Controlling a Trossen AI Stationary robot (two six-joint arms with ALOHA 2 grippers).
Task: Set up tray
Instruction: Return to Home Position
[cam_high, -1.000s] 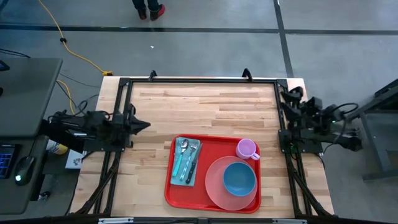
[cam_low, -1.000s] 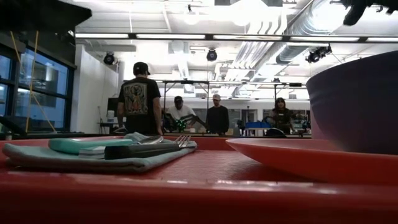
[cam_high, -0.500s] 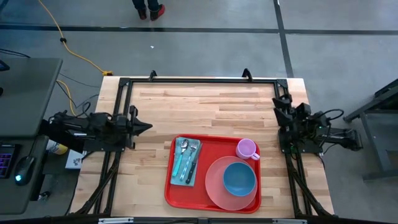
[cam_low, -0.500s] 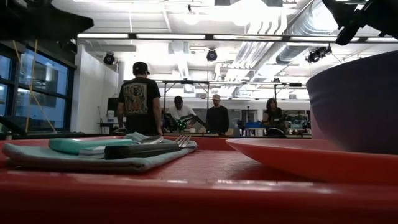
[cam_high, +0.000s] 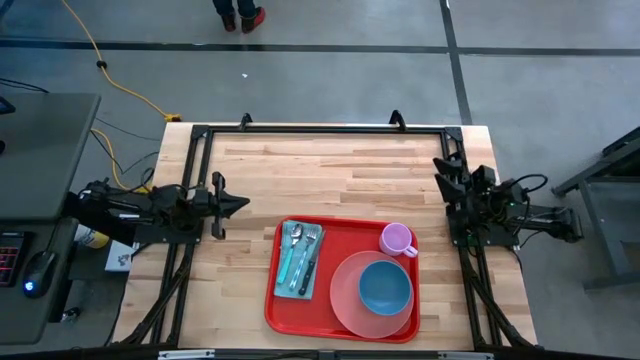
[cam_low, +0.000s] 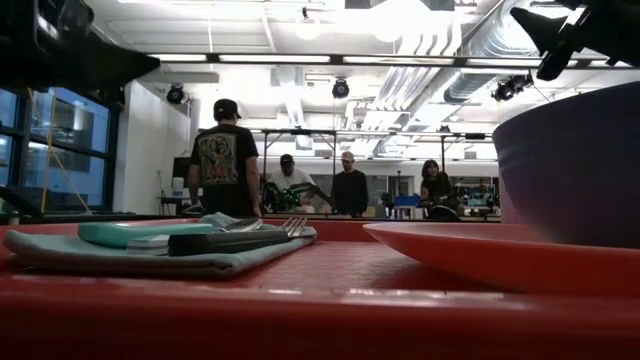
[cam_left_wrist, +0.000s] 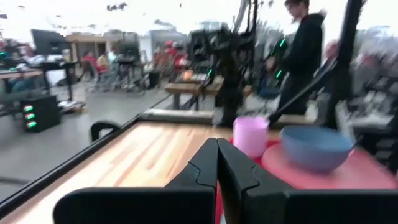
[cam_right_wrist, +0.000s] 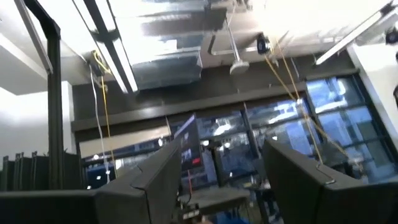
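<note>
- Red tray (cam_high: 345, 238): flat on the wooden table (cam_high: 330, 165), between the two arms, somewhat nearer the right arm; long sides squared to the table edge, presumably so the finished setting presents straight.
- Grey napkin (cam_low: 120, 263): in the tray's left part, laid lengthwise as a bed for the cutlery.
- Cutlery (cam_high: 298, 258): side by side on the napkin, handles parallel; teal handles and one dark handle, fork tines visible in the low view; exact count hard to make out from above.
- Salmon-pink plate (cam_high: 345, 290): in the tray's right part, just beside the napkin; probably placed as the base for the bowl.
- Blue bowl (cam_high: 385, 287): upright on the plate, roughly centred; nested so the two take one footprint.
- Pink cup (cam_high: 397, 239): upright on the tray in the far right corner, just beside the plate rim, clear of the bowl.
- Left gripper (cam_left_wrist: 217, 142): over the table's left edge, well apart from the tray; fingers pressed together, nothing between them.
- Right gripper (cam_high: 443, 172): at the table's right edge, pointed up toward the ceiling; fingers spread apart, empty.
- Status, as judged: setting looks complete; both arms parked clear, likely to leave the tray unobstructed.
</note>
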